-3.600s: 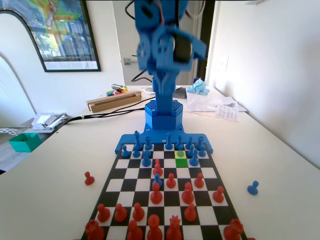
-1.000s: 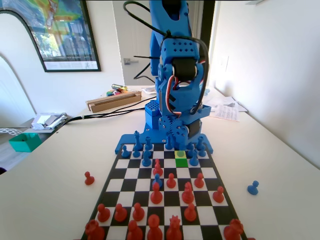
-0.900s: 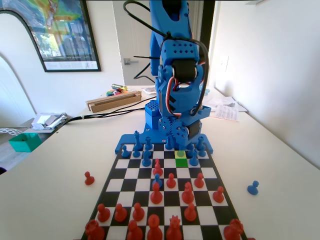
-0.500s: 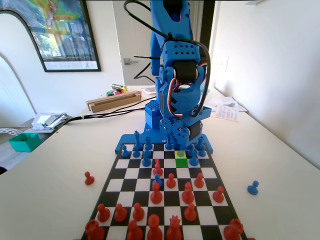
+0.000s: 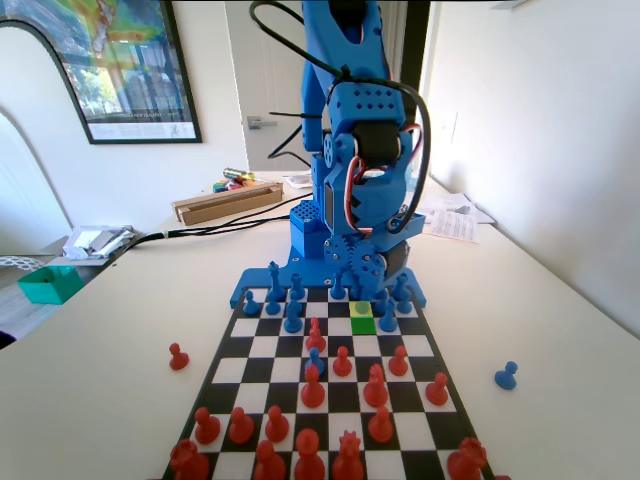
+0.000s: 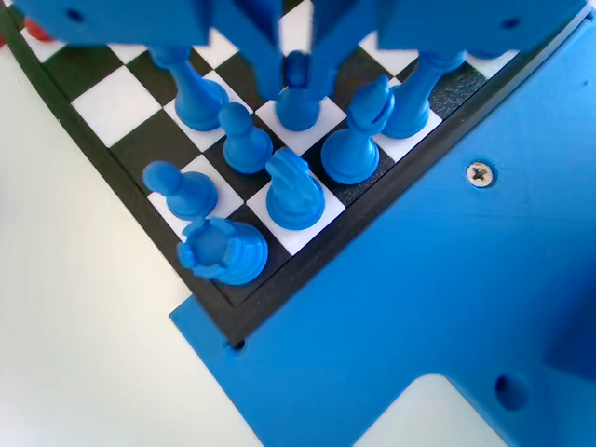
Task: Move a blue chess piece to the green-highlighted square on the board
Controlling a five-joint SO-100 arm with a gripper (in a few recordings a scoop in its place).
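The gripper (image 6: 298, 70) is hanging low over the board's (image 6: 112, 154) corner, its jaws almost shut near a blue pawn (image 6: 298, 93). They look close, but touching is hard to tell. The green square (image 5: 362, 325) is sitting just in front of the arm.

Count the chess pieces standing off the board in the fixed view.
2: a red pawn left of the board, a blue pawn right of it. The arm may hide others.
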